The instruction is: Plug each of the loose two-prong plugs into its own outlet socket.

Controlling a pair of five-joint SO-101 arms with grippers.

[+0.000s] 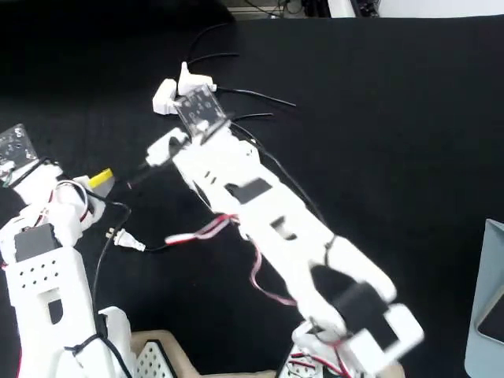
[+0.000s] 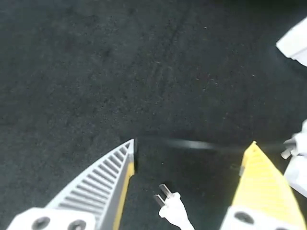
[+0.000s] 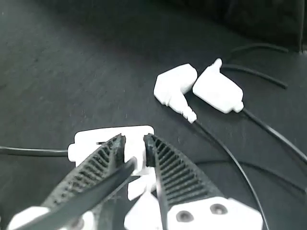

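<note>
Plug (image 2: pixel 173 213) looks light, hard, smooth; hold its body sides behind the prongs (image 2: pixel 163 194). Left gripper (image 2: pixel 192 143) stands apart over it; right gripper (image 3: pixel 134 137) seems clamped on another plug (image 3: pixel 139 184)

White plug (image 2: pixel 175 211), black cords (image 1: pixel 260 96), black table (image 1: pixel 394 118), yellow-faced left end effector (image 2: pixel 192 143).

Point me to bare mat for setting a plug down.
Widest bare mat: between the right arm and the grey object at the table's edge. Smaller patch: ahead of the left hand, short of the white connectors. Crowded: connectors and black cables at the right arm's tip, loose plug between the arms.
</note>
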